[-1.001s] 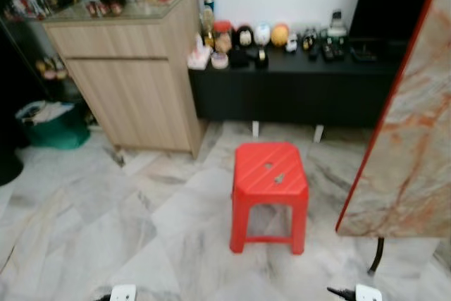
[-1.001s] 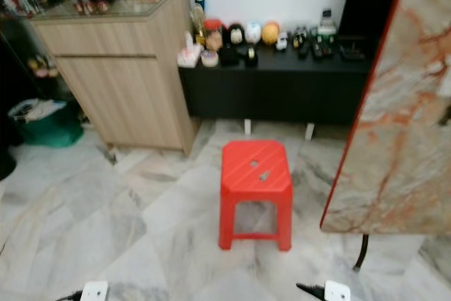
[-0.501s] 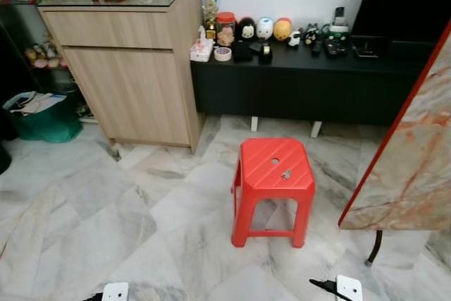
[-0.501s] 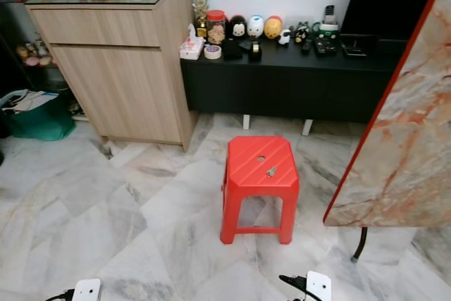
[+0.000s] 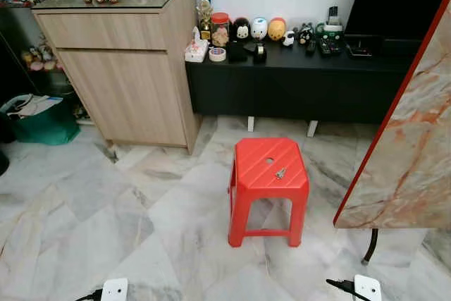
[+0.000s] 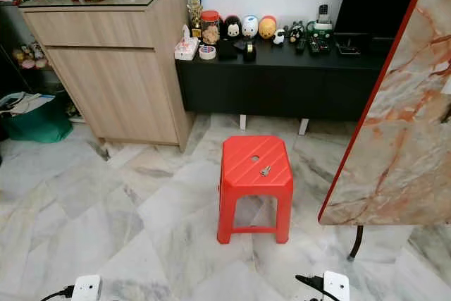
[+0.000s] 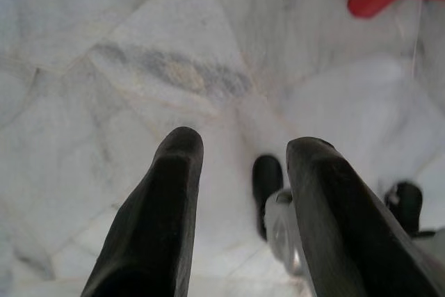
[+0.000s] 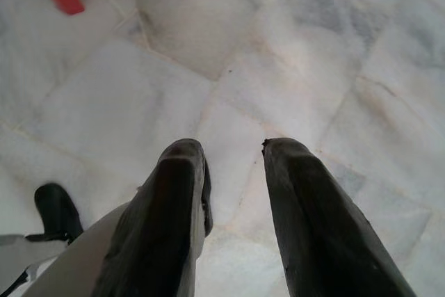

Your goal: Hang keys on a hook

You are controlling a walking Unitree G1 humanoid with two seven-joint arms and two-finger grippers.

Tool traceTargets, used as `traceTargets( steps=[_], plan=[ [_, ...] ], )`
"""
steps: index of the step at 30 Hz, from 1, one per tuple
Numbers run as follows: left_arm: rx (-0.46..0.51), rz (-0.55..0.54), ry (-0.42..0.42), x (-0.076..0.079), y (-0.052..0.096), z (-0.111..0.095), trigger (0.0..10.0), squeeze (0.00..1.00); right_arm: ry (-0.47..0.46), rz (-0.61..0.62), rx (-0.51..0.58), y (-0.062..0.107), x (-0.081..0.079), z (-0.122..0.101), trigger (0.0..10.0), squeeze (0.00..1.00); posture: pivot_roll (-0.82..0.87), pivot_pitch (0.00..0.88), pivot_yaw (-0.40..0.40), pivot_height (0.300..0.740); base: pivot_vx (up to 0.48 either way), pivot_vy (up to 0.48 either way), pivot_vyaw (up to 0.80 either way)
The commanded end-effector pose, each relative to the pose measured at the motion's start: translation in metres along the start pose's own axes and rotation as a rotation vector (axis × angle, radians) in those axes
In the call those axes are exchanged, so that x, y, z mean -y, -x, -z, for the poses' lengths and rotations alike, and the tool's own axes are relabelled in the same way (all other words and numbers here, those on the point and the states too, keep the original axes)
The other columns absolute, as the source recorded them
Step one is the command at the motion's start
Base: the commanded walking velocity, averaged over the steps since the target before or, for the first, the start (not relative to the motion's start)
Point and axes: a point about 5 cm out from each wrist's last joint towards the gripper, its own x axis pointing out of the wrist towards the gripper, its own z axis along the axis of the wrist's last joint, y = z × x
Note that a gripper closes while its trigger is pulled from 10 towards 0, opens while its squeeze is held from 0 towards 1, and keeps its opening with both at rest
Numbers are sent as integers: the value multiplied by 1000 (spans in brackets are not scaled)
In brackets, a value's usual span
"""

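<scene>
1. Red plastic stool (image 5: pixel 268 174) stands on the marble floor (image 5: pixel 106 209) ahead of you, in front of the low black desk (image 5: pixel 296 82).
2. You will find the keys (image 5: pixel 280 173) lying flat on the stool's seat, right of its centre, just beside the small round hole in the seat.
3. Your left gripper (image 7: pixel 240 147) hangs low over bare floor tiles with its jaws parted and nothing between them; a red stool leg sits at the far edge of that wrist view.
4. Your right gripper (image 8: pixel 233 147) also hangs over the floor, jaws apart and holding nothing; the stool's feet and a dark table foot lie beyond it.
5. Both grippers are well apart from the keys.
6. To your left, a light wooden cabinet (image 5: pixel 127 68) stands against the wall, touching the end of the black desk. Small ornaments sit on its glass top.
7. The black desk carries a row of small figurines, a jar and remote controls.
8. To your right, a marble-patterned tabletop with a red edge (image 5: pixel 409 153) fills the near side of the head views.
9. A green bag (image 5: pixel 39 121) sits on the floor left of the cabinet.
</scene>
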Motion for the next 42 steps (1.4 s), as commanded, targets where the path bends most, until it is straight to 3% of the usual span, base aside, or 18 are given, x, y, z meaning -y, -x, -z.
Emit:
traceTargets(
  steps=[1,5,11,15,31,42],
  plan=[
    [-29,-10,17,-3,2,7,10000,0,-1,-26,38,-1,-8,-9,10000,0,-10,0,11,740,244,0,650],
    [-31,-8,16,-3,2,7,10000,0,-25,-40,36,-2,-21,-4,10000,0,-12,0,12,740,245,0,106],
    [-28,-5,17,-3,2,6,10000,0,-34,-52,39,-2,-27,-2,10000,0,-10,0,11,740,259,0,0],
    [-26,-2,18,-2,1,6,10000,0,-38,-49,42,-2,-19,-6,10000,0,-11,0,11,740,273,0,0],
    [-25,0,21,-2,1,5,10000,0,0,-69,51,-2,-20,-8,10000,0,-14,0,8,740,273,0,0],
    [-25,2,22,-2,2,6,10000,0,-27,-71,53,-2,-20,-8,10000,0,-10,0,5,740,272,0,291]
  ],
)
